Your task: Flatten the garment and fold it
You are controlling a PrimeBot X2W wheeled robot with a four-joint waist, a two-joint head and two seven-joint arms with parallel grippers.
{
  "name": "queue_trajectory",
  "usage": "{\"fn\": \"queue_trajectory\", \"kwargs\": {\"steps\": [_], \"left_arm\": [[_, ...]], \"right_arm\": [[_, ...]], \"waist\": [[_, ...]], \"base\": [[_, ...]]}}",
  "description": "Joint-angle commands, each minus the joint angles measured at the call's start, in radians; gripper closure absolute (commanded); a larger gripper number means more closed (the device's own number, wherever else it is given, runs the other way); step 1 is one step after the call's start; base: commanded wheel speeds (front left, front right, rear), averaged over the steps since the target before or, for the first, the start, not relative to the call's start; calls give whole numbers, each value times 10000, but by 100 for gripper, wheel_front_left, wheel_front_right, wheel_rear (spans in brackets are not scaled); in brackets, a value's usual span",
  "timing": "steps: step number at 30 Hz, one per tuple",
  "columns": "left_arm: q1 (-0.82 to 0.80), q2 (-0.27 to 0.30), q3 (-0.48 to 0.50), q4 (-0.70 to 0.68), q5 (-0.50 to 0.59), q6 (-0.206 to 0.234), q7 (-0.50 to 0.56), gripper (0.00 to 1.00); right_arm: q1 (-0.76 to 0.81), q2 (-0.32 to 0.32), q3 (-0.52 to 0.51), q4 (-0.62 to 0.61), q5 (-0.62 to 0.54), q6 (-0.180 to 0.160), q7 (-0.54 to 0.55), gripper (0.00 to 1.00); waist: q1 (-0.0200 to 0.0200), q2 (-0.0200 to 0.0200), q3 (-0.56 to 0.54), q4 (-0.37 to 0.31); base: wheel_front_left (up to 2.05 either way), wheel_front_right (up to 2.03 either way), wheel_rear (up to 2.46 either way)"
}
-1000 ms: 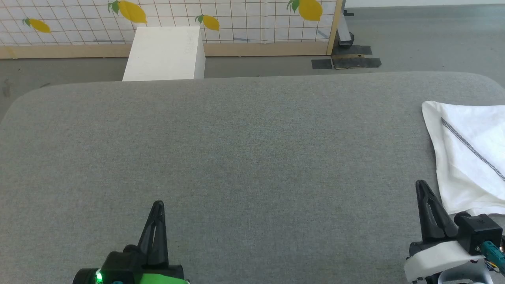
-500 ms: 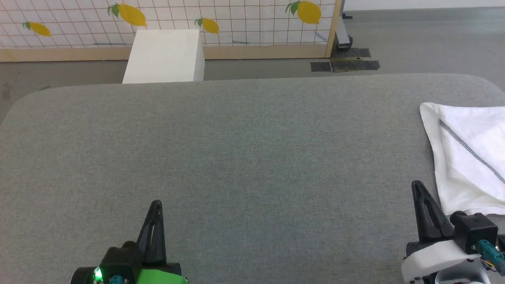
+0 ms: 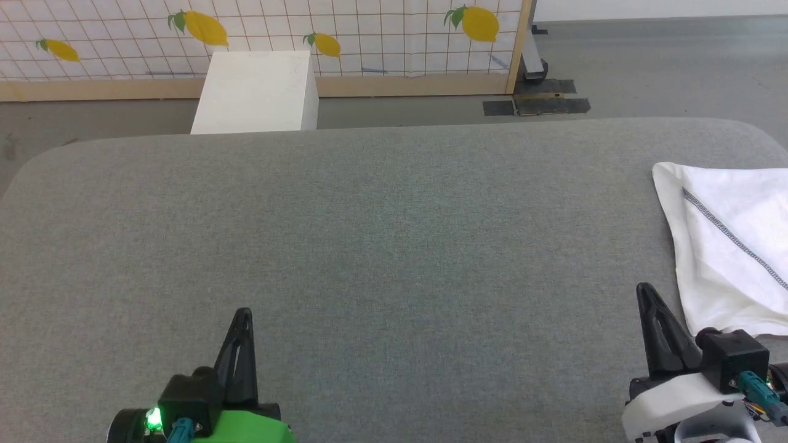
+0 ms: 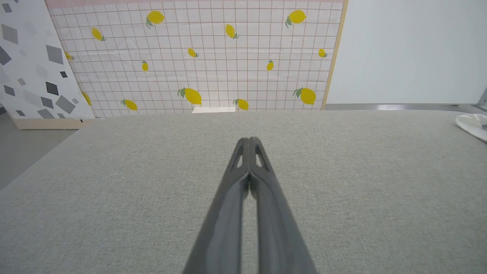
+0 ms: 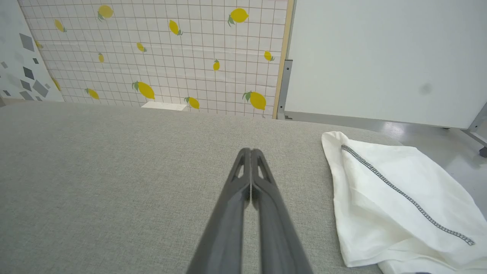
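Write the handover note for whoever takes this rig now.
Left claw: shut, empty, held well above the bare table, far from the shirt.
Right claw: shut, empty, just left of the shirt, not touching it.
Shirt: at the table's right end, lying in flat layers, zigzag seam on top. It runs past the head view's right edge.
Done: it looks folded over at least once, with its edges fairly neat in the right wrist view.
Left: check the hidden part. If the fold is not finished, spread and fold with both claws.
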Motion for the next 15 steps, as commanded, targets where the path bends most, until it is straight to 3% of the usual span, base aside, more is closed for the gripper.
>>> {"fn": "queue_trajectory", "kwargs": {"steps": [1, 15], "left_arm": [[-223, -40, 81, 36, 56, -84, 50, 100], [-427, -115, 280, 205, 220, -228, 331, 100]], "right_arm": [[-208, 7, 39, 28, -6, -5, 34, 100], [-304, 10, 148, 72, -8, -7, 171, 100]], "waist": [[0, 0, -8, -2], [0, 0, -93, -29]], "base": [[0, 0, 0], [0, 0, 0]]}}
